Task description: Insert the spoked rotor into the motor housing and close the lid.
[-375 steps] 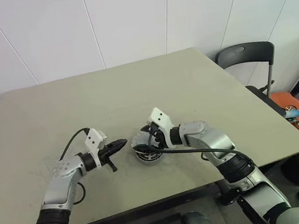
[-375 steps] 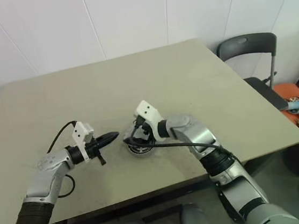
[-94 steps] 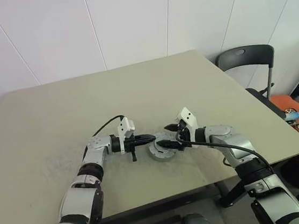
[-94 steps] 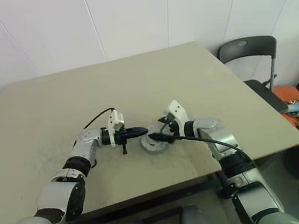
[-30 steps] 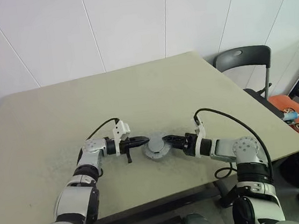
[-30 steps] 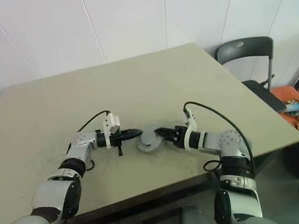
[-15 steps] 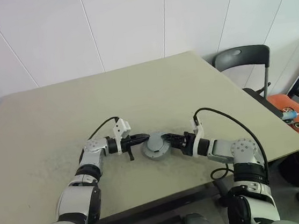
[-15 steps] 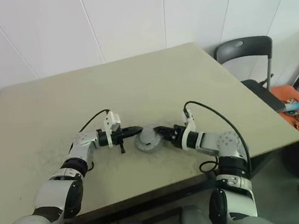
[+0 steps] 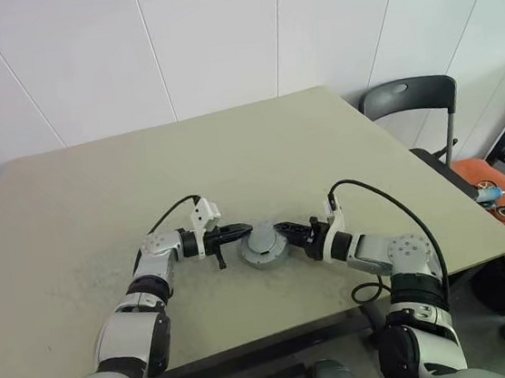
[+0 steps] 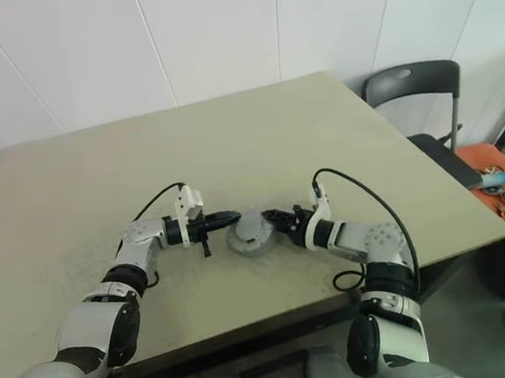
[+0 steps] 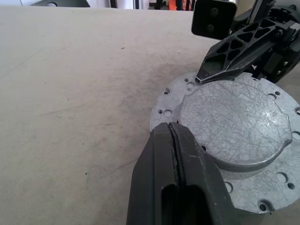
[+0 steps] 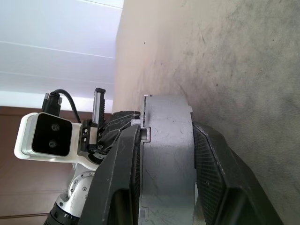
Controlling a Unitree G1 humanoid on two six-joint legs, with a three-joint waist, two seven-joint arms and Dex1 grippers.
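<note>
Two tools now meet at one stacked assembly in the middle of the tabletop (image 9: 338,143). Compared with a second ago, your right tool (image 9: 282,231) has kept its black lattice fingers (image 12: 213,161) where they straddle the assembly top and bottom, pinching it across its thickness; neither arm has travelled. Your left tool (image 9: 242,231) stays pressed together, its tip resting against the opposite edge as a stop.

That reads as a squeeze to seat the lid, so I judge the task to be near its end: the lid (image 11: 234,124), a pale grey cast-metal disc with a scratched, matte face, already lies flat on the motor housing (image 12: 168,159), a round grey puck with a smooth machined side wall and a small notch at the seam. A broader flange around the raised disc carries small screw holes. The spoked rotor is presumably shut inside; you cannot confirm that from here.

The tabletop is a dull beige sheet, scuffed and smudged with grey around the work. A dark plastic chair (image 9: 411,98) stands well apart past the far right corner.
</note>
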